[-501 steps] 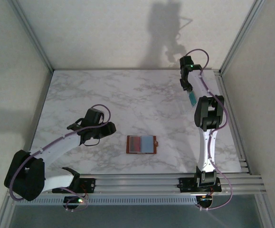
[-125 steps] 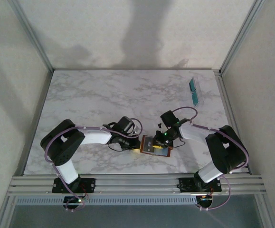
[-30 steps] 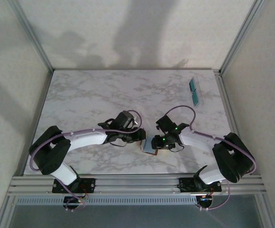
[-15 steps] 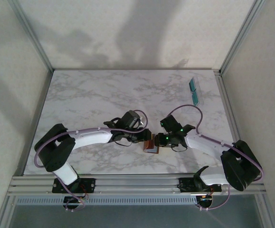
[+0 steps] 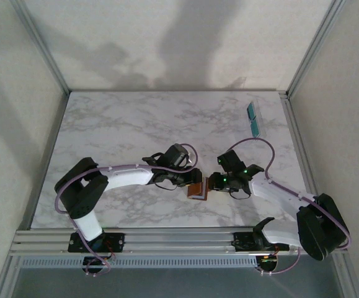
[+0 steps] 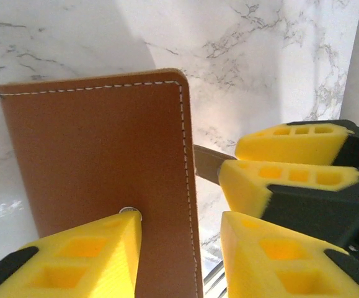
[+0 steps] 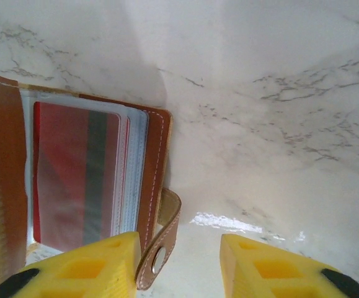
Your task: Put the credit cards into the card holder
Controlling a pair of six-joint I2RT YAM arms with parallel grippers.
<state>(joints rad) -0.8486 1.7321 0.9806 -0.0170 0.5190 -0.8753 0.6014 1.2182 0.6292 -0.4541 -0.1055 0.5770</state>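
Observation:
The card holder, a tan-brown wallet, lies half folded between both grippers near the table's front. Its left cover is tilted up, and the cover's stitched edge sits between the fingers of my left gripper, with a gap to the right finger. My left gripper is open. A red credit card sits in a clear inner pocket. The snap tab curls up between the fingers of my open right gripper, touching only the left finger. More teal credit cards lie at the far right.
A clear plastic tray holds the teal cards near the table's right edge. The right gripper's yellow fingers sit close to the left gripper, just past the wallet's edge. An aluminium rail runs along the table's front.
The wallet's left cover has swung up from lying flat. The left gripper has shifted to the right with the wallet, and the right gripper has moved left and toward the front. The right gripper's fingers have come slightly closer together.

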